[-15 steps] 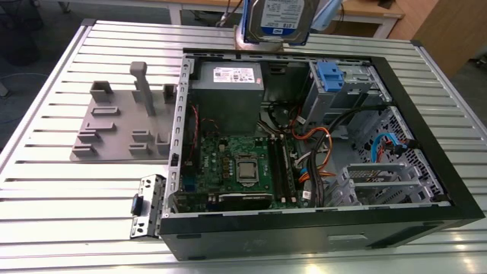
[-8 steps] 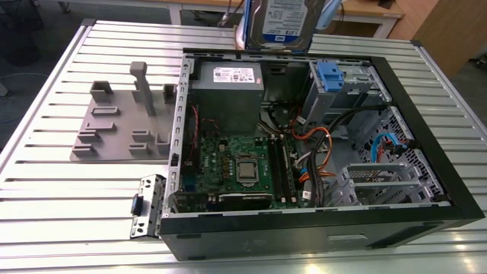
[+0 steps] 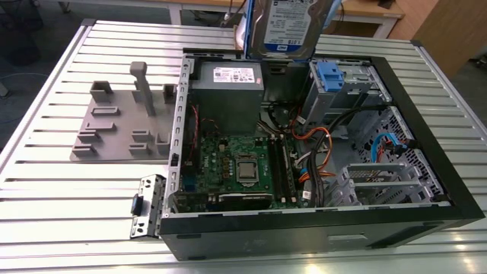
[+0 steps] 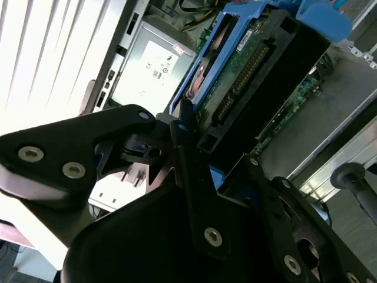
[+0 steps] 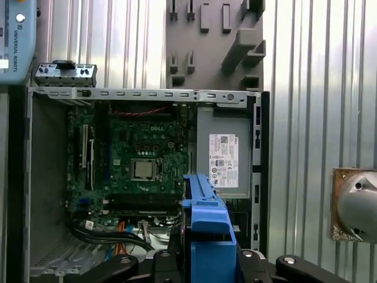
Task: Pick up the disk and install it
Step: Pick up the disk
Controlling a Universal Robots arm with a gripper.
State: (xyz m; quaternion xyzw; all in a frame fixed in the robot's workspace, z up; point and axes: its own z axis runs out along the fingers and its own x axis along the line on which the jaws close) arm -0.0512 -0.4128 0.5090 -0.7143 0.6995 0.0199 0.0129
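Disk [image 3: 285, 25] is clamped in gripper [image 4: 217, 142] jaws above the case [image 3: 435, 171]; you want it square to the case's blue-tabbed bay [image 3: 335, 85].

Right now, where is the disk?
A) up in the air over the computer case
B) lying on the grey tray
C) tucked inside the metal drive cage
A: in the exterior view the disk hangs above the open computer case, and in the second wrist view the gripper is shut on its blue carrier.
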